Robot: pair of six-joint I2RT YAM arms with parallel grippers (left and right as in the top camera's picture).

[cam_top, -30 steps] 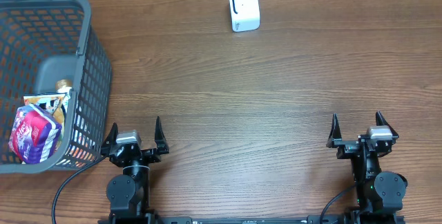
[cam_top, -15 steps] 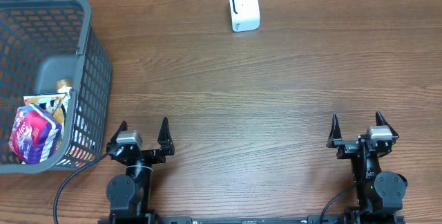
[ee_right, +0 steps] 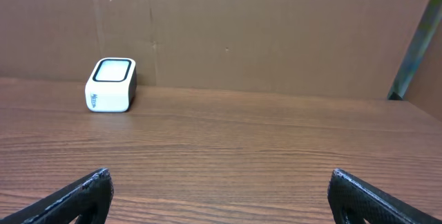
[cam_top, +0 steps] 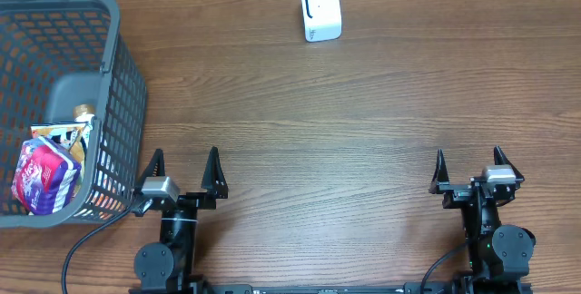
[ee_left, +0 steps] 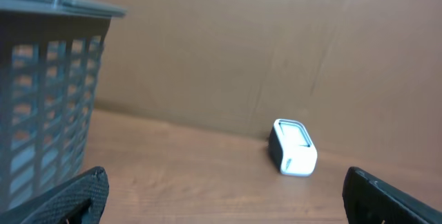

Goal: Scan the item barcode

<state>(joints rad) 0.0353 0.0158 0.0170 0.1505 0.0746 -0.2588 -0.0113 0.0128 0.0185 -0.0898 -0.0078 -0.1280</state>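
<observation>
Overhead view of a brown wood-grain table [cam_top: 345, 122], with two black robot arms mounted at its near edge. The left gripper [cam_top: 184, 152] is held with its fingers spread wide and nothing between them; the right gripper [cam_top: 469, 151] is spread just as wide and is likewise empty. A grey plastic lattice basket [cam_top: 118, 49] is set on the table's left side, its near corner just beside the left gripper. Inside it, toward the near end, a purple and red packet [cam_top: 44, 178] is seen lying against a second printed packet [cam_top: 62, 135] (no barcode can be made out on either). A small white scanner [cam_top: 320, 10] with a dark-framed window is stood upright at the far edge, near the middle, well apart from both grippers and from the basket. A black cable [cam_top: 82, 249] is looped from the left arm toward the near edge. Behind the table, a plain brown cardboard wall [ee_right: 276, 30] is shown in both wrist views, creased with faint vertical folds. A narrow greenish strip [ee_right: 414, 51] is glimpsed at its right end, too partial to identify.
</observation>
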